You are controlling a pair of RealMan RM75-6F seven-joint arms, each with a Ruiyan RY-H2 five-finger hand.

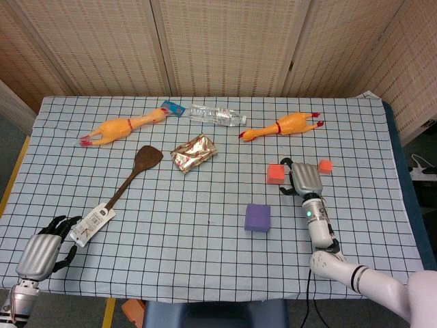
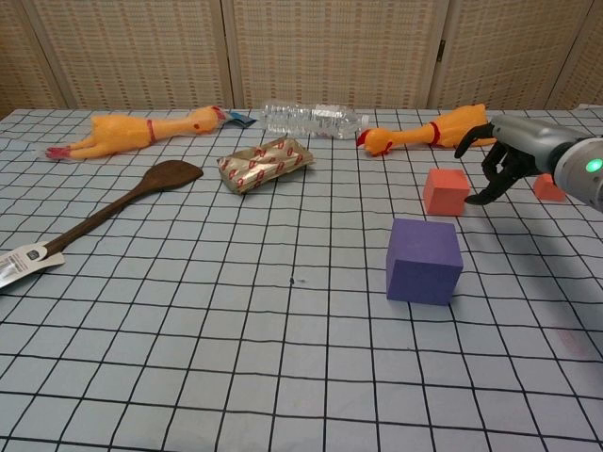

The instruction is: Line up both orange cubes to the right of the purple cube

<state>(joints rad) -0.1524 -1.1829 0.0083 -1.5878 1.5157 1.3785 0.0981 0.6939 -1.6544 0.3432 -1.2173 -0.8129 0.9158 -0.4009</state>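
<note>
Two orange cubes and one purple cube are your task stock, entered here with the rest of the table from largest item down. Checked tablecloth, covering the whole surface; its folds could drag a cube that you slide instead of lifting. Rubber chicken, left and rubber chicken, right, both at the far edge, the right one close enough behind the cubes that a wide sweep of your arm could knock it. Wooden spatula, tagged, lying diagonally at left; your left hand hovers near its tag at the near-left corner, fingers spread, holding nothing. Plastic bottle, lying on its side at the back, the only container here; whether it holds liquid cannot be told. Foil packet, mid-table. Purple cube, centre-right, apart from everything. Right hand, hovering between the two orange cubes with fingers spread and curved, gripping nothing. Larger orange cube, behind the purple cube and just beside your fingertips; a careless closing could shove it leftward. Smaller orange cube, partly hidden behind your hand in the chest view, so your wrist may bump it unseen.
</note>
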